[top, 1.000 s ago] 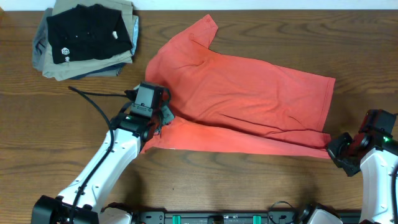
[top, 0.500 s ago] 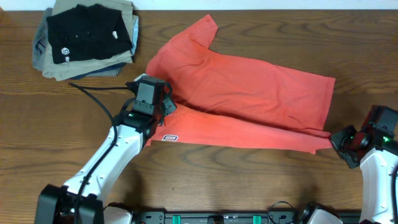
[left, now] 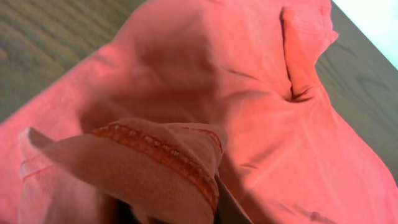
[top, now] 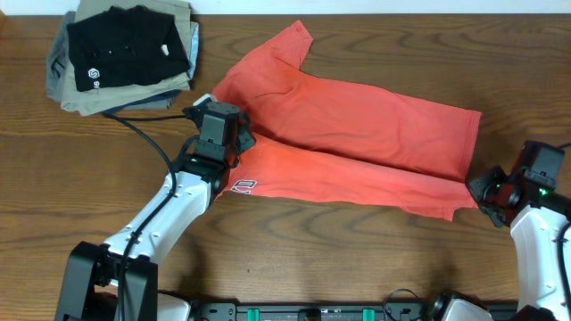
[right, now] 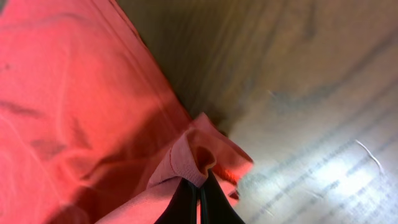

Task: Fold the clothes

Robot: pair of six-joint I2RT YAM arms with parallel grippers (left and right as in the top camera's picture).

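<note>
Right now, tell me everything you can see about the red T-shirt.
The T-shirt is coral red and looks like soft, wrinkled knit cotton. It lies crosswise on the wooden table, with a long crease running along its length. One short sleeve points toward the far edge. A bit of white print shows near its left end. The left gripper has its jaws pinched on a stitched hem there, and the right gripper pinches the bunched corner at the right end.

The left end effector (top: 235,147) and right end effector (top: 483,189) have drawn the T-shirt (top: 357,134) hem farther up the desk (top: 312,259), uncovering white lettering (top: 243,186).
</note>
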